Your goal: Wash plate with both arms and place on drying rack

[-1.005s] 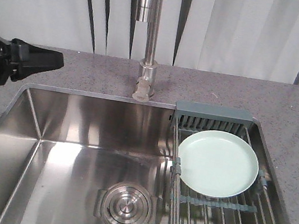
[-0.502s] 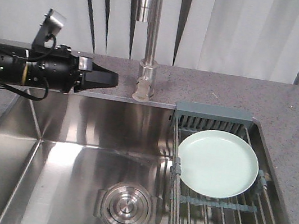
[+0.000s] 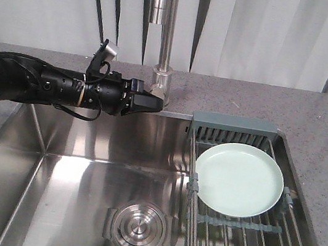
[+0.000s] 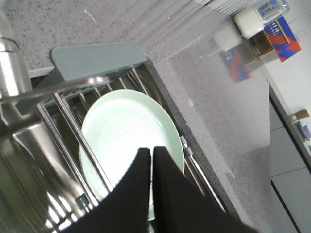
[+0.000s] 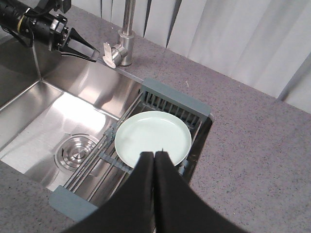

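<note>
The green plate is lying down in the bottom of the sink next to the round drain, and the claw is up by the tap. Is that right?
Not quite. The plate lies on the drying rack at the sink's right side, not in the bottom by the drain. The front-facing view shows this. The left claw is indeed by the tap.

Above plate [image 3: 239, 179]: open air, nothing over it on the drying rack [image 3: 248, 224].
Sink basin [image 3: 80, 178]: open, only the round drain [image 3: 139, 228] at the bottom.
Back edge: faucet [image 3: 166, 42] upright, left gripper [image 3: 154, 104] just beside its base.
</note>
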Controlling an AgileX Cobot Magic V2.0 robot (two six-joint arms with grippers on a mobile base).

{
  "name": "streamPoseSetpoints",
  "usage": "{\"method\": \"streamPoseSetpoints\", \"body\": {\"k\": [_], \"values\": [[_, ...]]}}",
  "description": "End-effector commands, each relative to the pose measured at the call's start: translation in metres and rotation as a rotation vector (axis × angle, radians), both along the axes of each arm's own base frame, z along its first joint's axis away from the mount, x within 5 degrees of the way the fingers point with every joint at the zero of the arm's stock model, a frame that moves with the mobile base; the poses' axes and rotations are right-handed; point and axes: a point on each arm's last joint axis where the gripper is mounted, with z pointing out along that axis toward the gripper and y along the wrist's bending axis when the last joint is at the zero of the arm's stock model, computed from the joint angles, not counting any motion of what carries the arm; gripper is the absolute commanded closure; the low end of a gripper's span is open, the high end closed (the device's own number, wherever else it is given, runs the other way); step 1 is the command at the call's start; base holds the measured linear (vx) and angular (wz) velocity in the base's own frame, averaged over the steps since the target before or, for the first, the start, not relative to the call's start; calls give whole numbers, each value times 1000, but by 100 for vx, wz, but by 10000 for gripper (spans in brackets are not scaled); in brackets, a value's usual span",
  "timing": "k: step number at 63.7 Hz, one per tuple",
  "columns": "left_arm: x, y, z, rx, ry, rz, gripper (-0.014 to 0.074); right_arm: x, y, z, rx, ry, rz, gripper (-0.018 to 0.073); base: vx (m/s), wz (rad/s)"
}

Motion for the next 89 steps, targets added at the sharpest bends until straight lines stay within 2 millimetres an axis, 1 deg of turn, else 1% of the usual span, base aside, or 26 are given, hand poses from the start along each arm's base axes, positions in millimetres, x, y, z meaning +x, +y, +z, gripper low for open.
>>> {"method": "streamPoseSetpoints", "body": {"k": [1,15,24,37,49,54,60,67,82,89], "values": [[7,-4,28,-106,-41,32,603,0,-1,6,-5,-24,-10,566,0,0],[24,-7,13,-161,0,78,603,1,-1,7,-4,-29,-11,566,0,0],[31,-8,14,-166,-13,93,603,1,-1,7,-4,-29,-11,566,0,0],[40,-8,22,-168,-49,112,603,1,-1,7,-4,-29,-11,566,0,0],[51,-10,24,-200,-65,125,603,1,-1,7,-4,-29,-11,566,0,0],[54,-9,22,-209,-54,156,603,1,-1,7,-4,-29,-11,566,0,0],[56,-8,20,-199,-50,178,603,1,-1,7,-4,-29,-11,566,0,0],[55,-9,22,-209,-52,163,603,1,-1,7,-4,-29,-11,566,0,0],[50,-12,31,-302,-50,104,603,1,-1,7,0,-27,-13,566,0,0],[51,-10,33,-326,-47,115,603,1,-1,6,-2,-27,-16,566,0,0]]}}
